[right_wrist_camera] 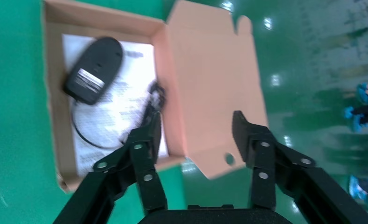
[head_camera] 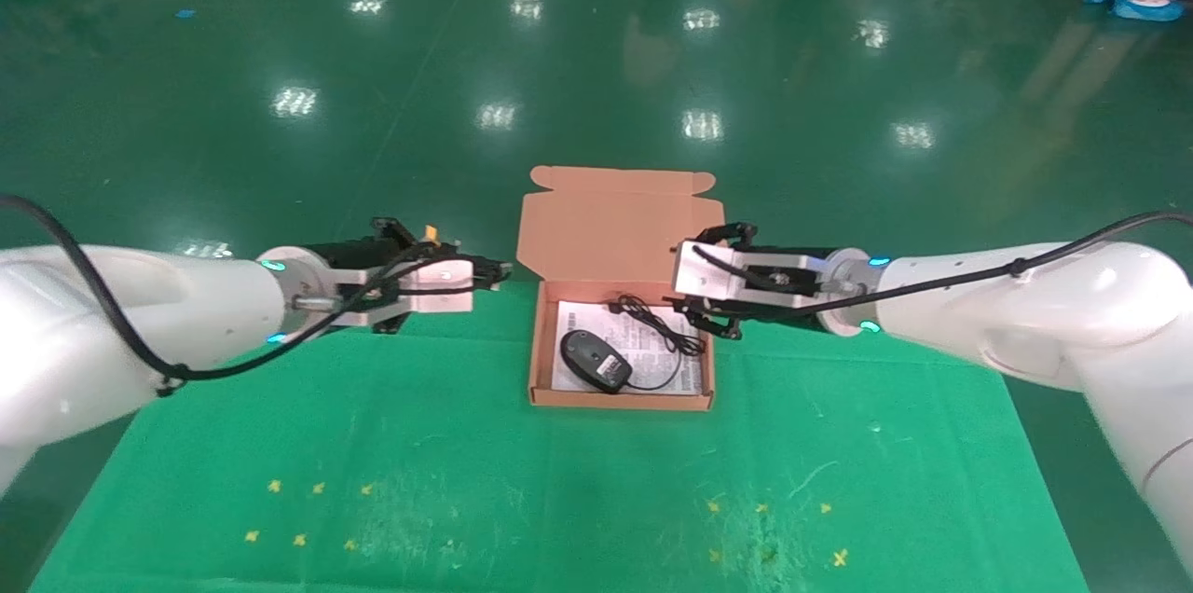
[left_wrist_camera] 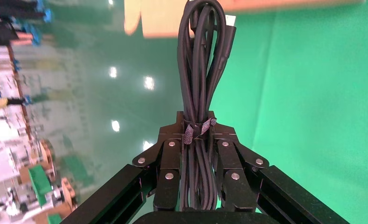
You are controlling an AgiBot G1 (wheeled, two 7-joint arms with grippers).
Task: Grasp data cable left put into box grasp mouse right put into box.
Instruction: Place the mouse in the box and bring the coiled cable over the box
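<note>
Data cable point(left_wrist_camera: 199, 93) in left hand point(left_wrist_camera: 198, 135)

Industrial test hall or robot lab: glossy green epoxy floor point(head_camera: 466, 62) reflecting rows of ceiling lights, green cloth-covered table point(head_camera: 559, 500) with small yellow position marks point(head_camera: 298, 539) lower frame, person in blue shoe covers point(head_camera: 1142, 7) upper right.

My head camera looks forward and down over the green table point(head_camera: 559, 481), the box point(head_camera: 620, 229) mid-frame. My left wrist camera stares close along its fingers point(left_wrist_camera: 168, 172) toward the floor. My right wrist camera looks down, sharing the box point(right_wrist_camera: 210, 93) with the head view
</note>
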